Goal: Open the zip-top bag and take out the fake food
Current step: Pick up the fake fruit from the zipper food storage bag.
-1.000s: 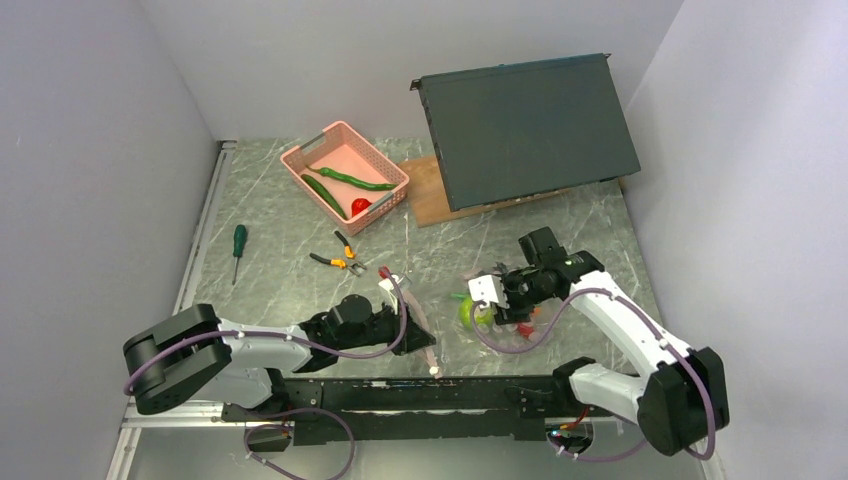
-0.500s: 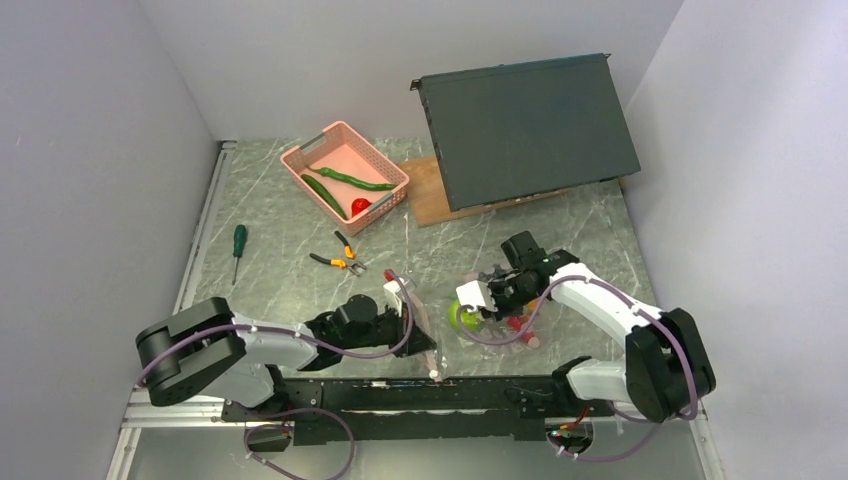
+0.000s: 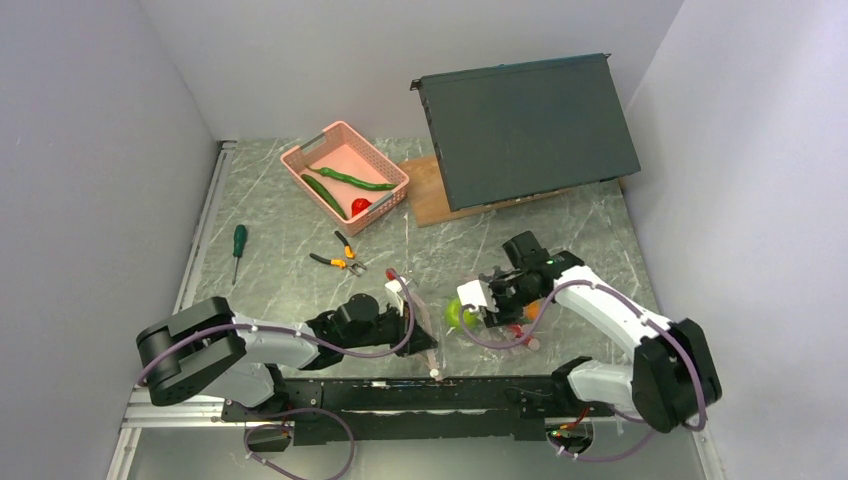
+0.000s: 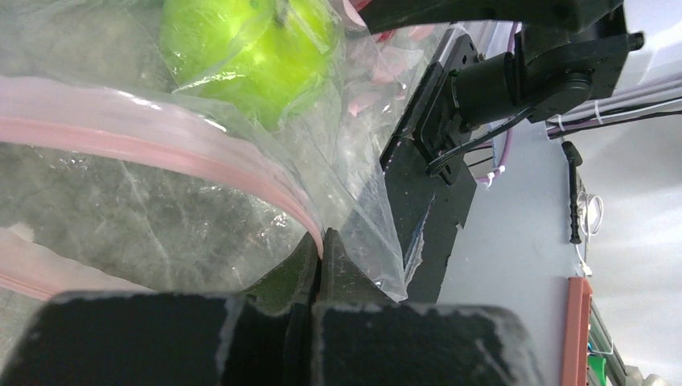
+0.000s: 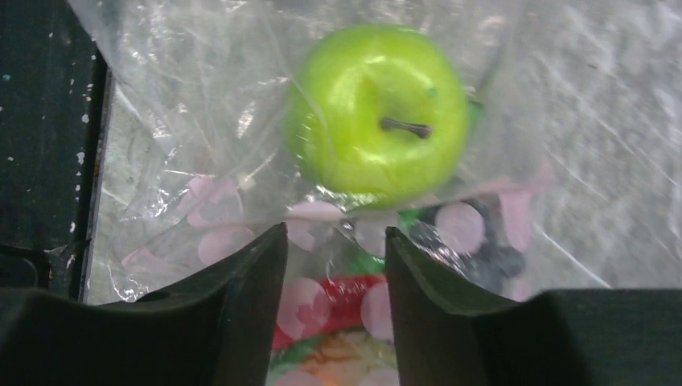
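Now | left tool (image 4: 319,251) clenched on zip-top bag (image 4: 145,201) edge | right tool (image 5: 335,233) parted, near green apple (image 5: 374,112)

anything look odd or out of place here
Two things. The big dark flat metal case at the back looks tilted, its lower edge on a wooden board. Orange-handled pliers and a green-handled screwdriver lie loose on the grey marbled table, like stray tools. Nothing looks spilled or broken.

One bag (image 4: 161,217), one apple (image 5: 374,112), one cucumber (image 3: 323,196), one pepper (image 3: 355,180), one small red piece (image 3: 360,206) — one basket (image 3: 374,152), one screwdriver (image 3: 238,245), one pair of pliers (image 3: 335,260).
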`<state>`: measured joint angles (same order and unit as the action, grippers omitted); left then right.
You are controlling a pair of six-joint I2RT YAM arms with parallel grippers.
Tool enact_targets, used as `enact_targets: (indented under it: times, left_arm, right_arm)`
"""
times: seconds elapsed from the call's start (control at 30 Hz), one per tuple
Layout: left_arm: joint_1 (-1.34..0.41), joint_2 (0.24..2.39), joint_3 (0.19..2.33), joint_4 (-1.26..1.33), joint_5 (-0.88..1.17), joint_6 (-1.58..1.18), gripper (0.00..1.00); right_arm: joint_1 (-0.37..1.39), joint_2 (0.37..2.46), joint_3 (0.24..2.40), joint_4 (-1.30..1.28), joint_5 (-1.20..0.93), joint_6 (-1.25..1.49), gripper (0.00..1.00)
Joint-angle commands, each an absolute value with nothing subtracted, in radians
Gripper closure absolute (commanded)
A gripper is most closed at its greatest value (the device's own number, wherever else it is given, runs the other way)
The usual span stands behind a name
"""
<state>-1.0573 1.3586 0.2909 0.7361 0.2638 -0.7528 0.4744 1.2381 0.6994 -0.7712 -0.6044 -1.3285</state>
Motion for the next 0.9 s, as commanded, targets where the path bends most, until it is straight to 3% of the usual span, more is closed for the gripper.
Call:
enact_targets:
  times: [0.0, 0.2, 0.37, 0.53, 0.77, 0.87]
  left_arm:
    - [-1.062, 1.317, 0.305, 0.762, 0.255, -0.726, 1.00]
    - [-1.062, 1.301, 0.315, 0.761, 0.269, -0.708, 1.00]
    - [-1.062, 1.294, 0.330, 0.746, 0.276, -0.693, 1.00]
    - [-1.062, 1.302, 0.333, 0.742, 0.283, -0.693, 1.00]
    - [-1.062, 1.313, 0.344, 0.739, 0.285, -0.684, 1.00]
    - [-1.062, 1.313, 0.346, 0.735, 0.281, -0.681, 1.00]
  right_arm:
    - [0.417, 1.132, 0.747, -0.838, -0.692, -1.346, 0.45]
    - [0.421, 1.149, 0.764, -0.837, -0.698, -1.366, 0.37]
    - [0.474, 1.269, 0.801, -0.803, -0.657, -1.364, 0.41]
    - [0.515, 1.339, 0.832, -0.787, -0.649, -1.346, 0.57]
    - [0.565, 1.377, 0.811, -0.715, -0.656, -1.284, 1.00]
    - [0.573, 1.374, 0.793, -0.697, -0.694, -1.264, 1.00]
